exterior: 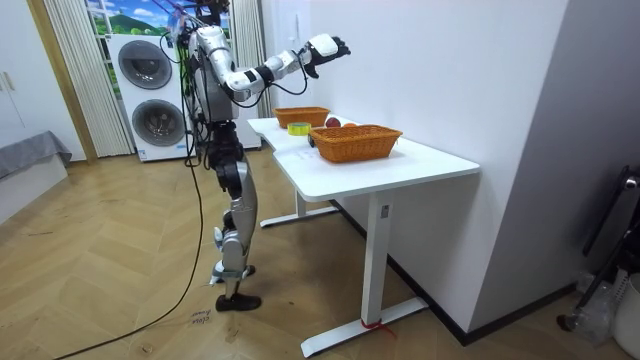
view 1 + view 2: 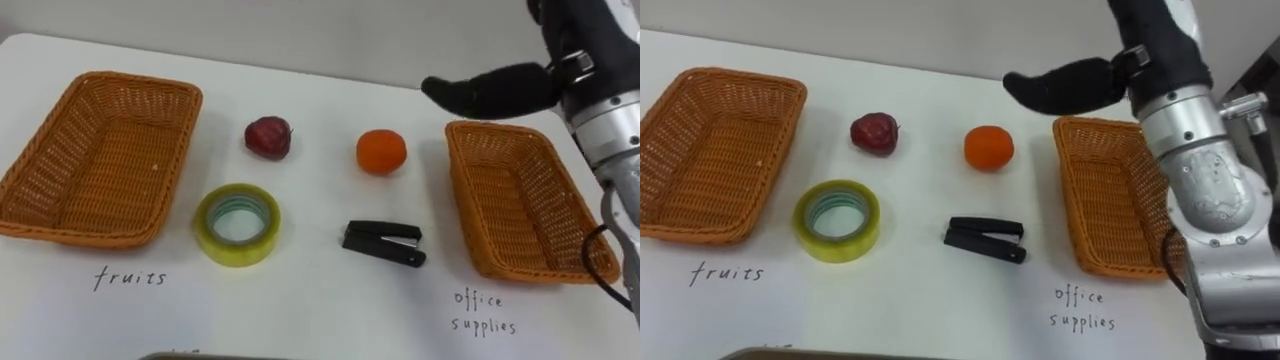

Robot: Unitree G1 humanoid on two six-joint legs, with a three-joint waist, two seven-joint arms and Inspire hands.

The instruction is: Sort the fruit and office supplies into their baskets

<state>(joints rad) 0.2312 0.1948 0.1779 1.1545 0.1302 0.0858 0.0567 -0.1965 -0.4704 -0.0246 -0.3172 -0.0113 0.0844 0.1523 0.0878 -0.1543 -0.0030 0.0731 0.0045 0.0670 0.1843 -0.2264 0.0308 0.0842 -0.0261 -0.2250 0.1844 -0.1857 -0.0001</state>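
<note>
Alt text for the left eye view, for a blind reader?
The robot's right hand, fingers straight, is raised near the far end of the empty office-supplies basket. Between it and the empty fruits basket lie a red apple, an orange, a tape roll and a black stapler.

Robot beside the white table (image 1: 420, 160), right hand (image 1: 325, 47) high above near basket (image 1: 355, 142) and far basket (image 1: 300, 116).

On the white counter (image 2: 320, 300), taking the middle of the four small things as the clock centre: a dark red apple (image 2: 268, 136) lies at 11 o'clock, an orange (image 2: 381, 151) at 1, a yellowish tape roll (image 2: 212, 228) flat at 7, a black stapler (image 2: 383, 242) at 5. The left wicker basket (image 2: 130, 82) stands at 9 o'clock, the right wicker basket (image 2: 478, 205) at 3.
</note>
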